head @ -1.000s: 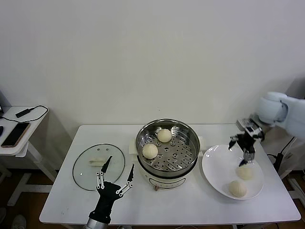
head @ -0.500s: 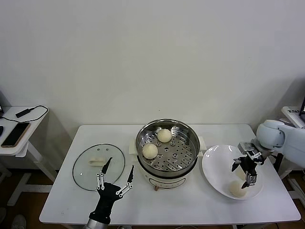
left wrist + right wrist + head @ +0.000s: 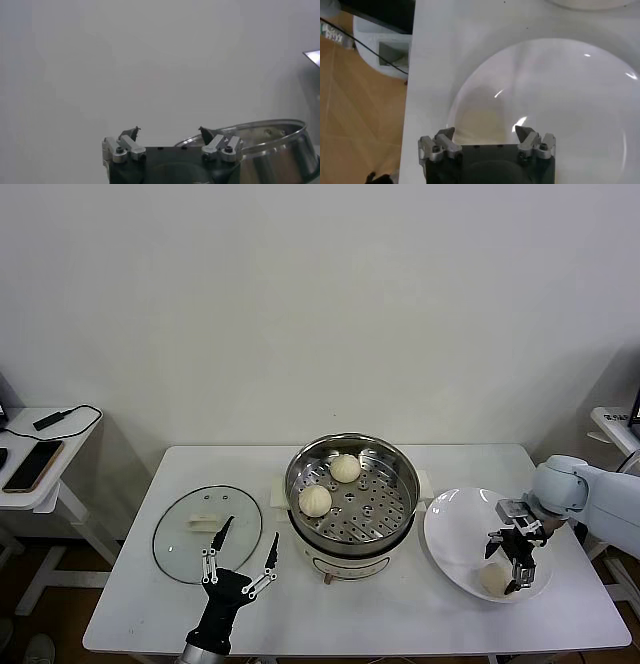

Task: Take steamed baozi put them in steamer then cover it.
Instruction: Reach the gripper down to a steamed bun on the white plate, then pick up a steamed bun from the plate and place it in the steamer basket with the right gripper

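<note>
Two baozi (image 3: 345, 468) (image 3: 315, 500) lie on the perforated tray of the steamer (image 3: 352, 484). The glass cover (image 3: 180, 544) lies flat on the table to its left. My right gripper (image 3: 510, 562) is open and low over the white plate (image 3: 455, 534). One baozi (image 3: 494, 579) shows at its fingers; another is hidden behind the gripper. In the right wrist view the open gripper (image 3: 485, 131) has a cream baozi (image 3: 480, 112) between its tips. My left gripper (image 3: 240, 556) is open and empty by the cover's near edge. It also shows open in the left wrist view (image 3: 169, 132), with the steamer (image 3: 270, 145) beyond it.
A side table (image 3: 45, 484) with a phone (image 3: 30, 466) and a cable stands at the far left. The wall runs behind the white table (image 3: 400, 614). The plate lies close to the table's right edge.
My right gripper has moved down and toward the table's front, onto the plate and over the buns; one bun is now hidden behind it. The left arm has not moved.
</note>
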Action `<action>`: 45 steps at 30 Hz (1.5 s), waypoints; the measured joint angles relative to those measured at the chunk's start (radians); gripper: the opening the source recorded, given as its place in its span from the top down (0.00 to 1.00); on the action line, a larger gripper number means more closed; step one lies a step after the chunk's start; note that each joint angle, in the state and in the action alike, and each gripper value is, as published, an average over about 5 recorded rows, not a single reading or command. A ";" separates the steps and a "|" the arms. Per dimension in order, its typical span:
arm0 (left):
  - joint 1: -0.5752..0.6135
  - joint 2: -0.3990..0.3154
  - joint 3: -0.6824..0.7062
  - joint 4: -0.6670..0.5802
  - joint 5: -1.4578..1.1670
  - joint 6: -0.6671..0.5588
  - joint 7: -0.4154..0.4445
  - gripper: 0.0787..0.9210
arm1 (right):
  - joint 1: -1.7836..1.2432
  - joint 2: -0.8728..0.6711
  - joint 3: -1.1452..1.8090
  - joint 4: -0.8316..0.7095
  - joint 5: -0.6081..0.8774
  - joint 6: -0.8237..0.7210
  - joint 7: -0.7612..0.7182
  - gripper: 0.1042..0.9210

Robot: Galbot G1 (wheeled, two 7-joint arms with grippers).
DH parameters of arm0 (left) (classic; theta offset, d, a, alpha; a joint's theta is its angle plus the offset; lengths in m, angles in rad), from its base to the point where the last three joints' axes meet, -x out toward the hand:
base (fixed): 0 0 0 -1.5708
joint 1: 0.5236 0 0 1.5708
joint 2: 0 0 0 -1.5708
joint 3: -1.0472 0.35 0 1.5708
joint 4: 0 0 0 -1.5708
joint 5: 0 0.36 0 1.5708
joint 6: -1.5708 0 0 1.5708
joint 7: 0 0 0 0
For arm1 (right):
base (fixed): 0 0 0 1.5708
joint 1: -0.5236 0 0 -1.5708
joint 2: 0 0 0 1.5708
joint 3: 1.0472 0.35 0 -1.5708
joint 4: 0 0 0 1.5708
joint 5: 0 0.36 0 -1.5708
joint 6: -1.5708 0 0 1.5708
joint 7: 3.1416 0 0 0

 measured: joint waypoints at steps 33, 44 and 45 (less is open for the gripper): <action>-0.003 0.005 -0.004 -0.016 -0.002 0.000 -0.003 0.12 | 0.230 0.001 -0.094 0.069 0.030 0.070 -0.046 0.34; -0.001 0.011 0.006 -0.035 -0.005 0.001 -0.003 0.12 | 0.581 0.118 -0.221 0.169 0.051 0.217 -0.050 0.35; 0.000 0.011 0.006 -0.037 -0.005 0.001 -0.003 0.12 | 0.603 0.132 -0.225 0.180 0.051 0.233 -0.048 0.35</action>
